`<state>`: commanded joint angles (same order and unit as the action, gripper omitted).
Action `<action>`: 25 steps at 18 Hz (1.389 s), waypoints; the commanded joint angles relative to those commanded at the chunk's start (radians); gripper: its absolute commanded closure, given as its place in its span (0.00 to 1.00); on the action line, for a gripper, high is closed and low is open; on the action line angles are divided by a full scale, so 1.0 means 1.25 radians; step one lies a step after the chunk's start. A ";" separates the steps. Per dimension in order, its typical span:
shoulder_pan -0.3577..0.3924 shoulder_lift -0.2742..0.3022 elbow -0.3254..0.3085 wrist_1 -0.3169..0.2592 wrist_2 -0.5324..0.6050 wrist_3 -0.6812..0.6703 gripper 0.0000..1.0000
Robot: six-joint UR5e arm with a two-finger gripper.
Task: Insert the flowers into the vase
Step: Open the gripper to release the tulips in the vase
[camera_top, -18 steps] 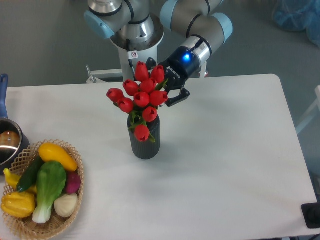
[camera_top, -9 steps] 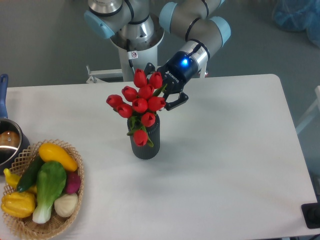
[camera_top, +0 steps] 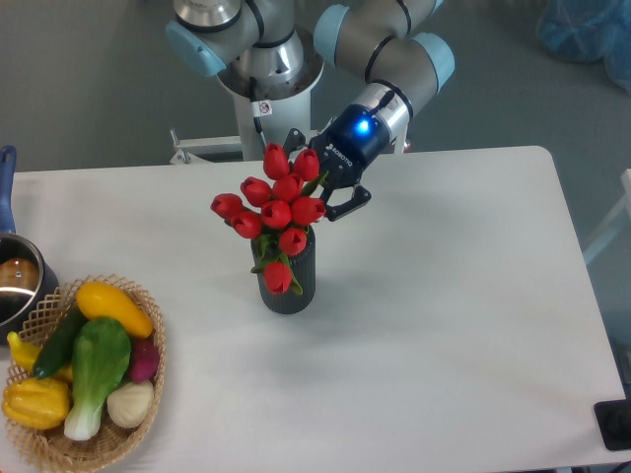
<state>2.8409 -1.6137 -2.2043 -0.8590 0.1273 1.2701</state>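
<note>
Nearest my camera, at the table's (camera_top: 444,325) front left corner, I see a wicker basket (camera_top: 148,394) full of vegetables: a yellow squash (camera_top: 113,307), a green leafy one (camera_top: 97,363) and a yellow pepper (camera_top: 35,402) among them. Just behind it, at the left edge, sits a metal pot (camera_top: 18,286) with a blue handle (camera_top: 6,187) pointing away from me.

Further back, left of the table's middle, the vase (camera_top: 288,278) stands upright on the white top. The flowers (camera_top: 276,202) sit in its mouth, their red heads fanned up and to the left, with one head drooping over the front of the ribbed wall.

Behind and above the bunch I have the gripper (camera_top: 317,179), blue light glowing on its wrist. Its black fingers (camera_top: 351,201) show on either side of the topmost heads, one at the upper left and one at the lower right. They look spread around the bunch, but the tulips hide the tips, so I cannot tell whether they grip anything.

Farthest off, the arm's base (camera_top: 266,69) rises beyond the table's rear edge.
</note>
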 joint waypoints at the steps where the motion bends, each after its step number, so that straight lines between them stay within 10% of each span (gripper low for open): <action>1: 0.000 -0.001 0.000 0.000 0.000 0.000 0.49; 25: 0.011 0.005 -0.001 0.000 0.108 0.000 0.27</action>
<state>2.8547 -1.6076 -2.2059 -0.8590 0.2622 1.2701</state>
